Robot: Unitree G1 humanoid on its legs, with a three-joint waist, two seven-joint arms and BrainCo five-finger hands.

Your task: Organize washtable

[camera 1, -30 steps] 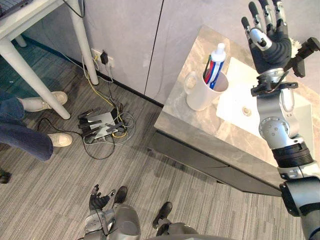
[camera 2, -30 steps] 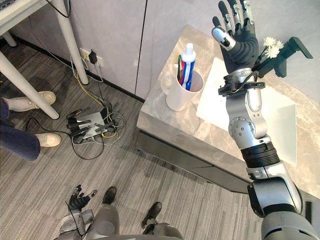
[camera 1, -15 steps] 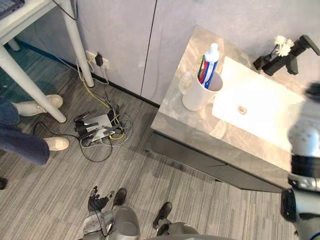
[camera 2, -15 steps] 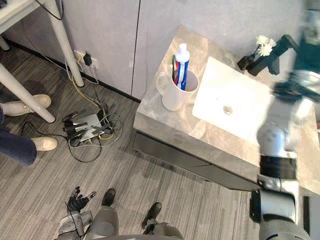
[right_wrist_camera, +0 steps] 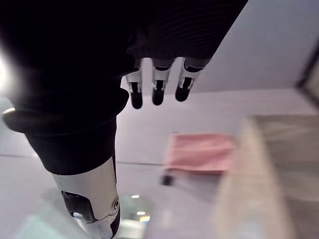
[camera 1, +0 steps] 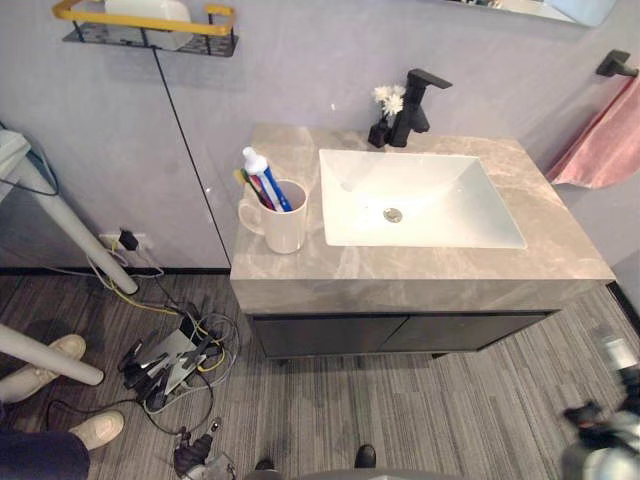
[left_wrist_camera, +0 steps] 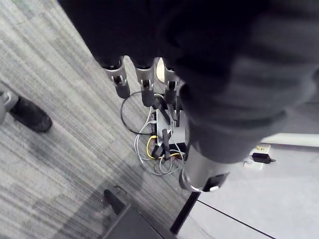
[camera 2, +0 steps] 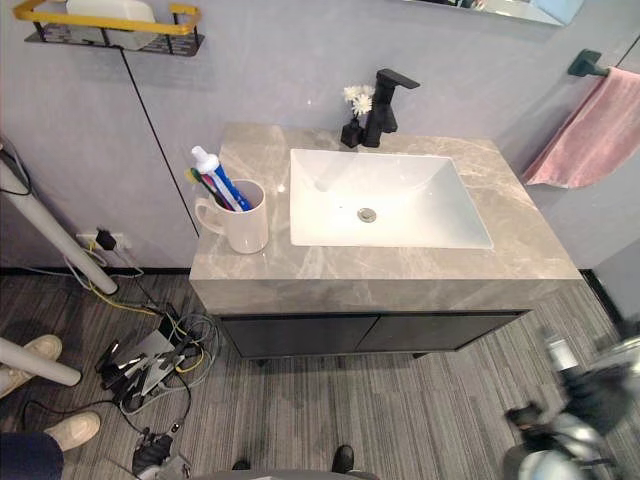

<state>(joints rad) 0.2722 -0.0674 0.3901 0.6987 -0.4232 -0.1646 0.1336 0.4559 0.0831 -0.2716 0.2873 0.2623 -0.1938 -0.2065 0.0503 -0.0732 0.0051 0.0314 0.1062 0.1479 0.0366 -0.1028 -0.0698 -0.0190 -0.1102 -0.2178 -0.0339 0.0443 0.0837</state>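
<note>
A grey marble washtable (camera 1: 400, 268) stands against the wall with a white sink (camera 1: 450, 205) set in its top. At the counter's left end a white mug (camera 1: 283, 218) holds a toothpaste tube (camera 1: 262, 176) and toothbrushes. Behind the basin are a black faucet (camera 1: 415, 95) and a small vase of white flowers (camera 1: 386, 98). My left hand (camera 1: 192, 455) hangs low by the floor, fingers (left_wrist_camera: 144, 82) relaxed and empty. My right hand (camera 2: 560, 420) is low at the right, blurred, its fingers (right_wrist_camera: 157, 82) relaxed and holding nothing.
A pink towel (camera 1: 600, 140) hangs on the wall at the right. A black and yellow shelf (camera 1: 145, 25) is mounted upper left. On the floor at the left lie a power strip with tangled cables (camera 1: 170, 360), a white table leg (camera 1: 60, 225) and a person's shoes (camera 1: 40, 365).
The camera has swung round to face the washtable squarely. My right arm has dropped from above the sink to low at the right. The mug has stayed in place.
</note>
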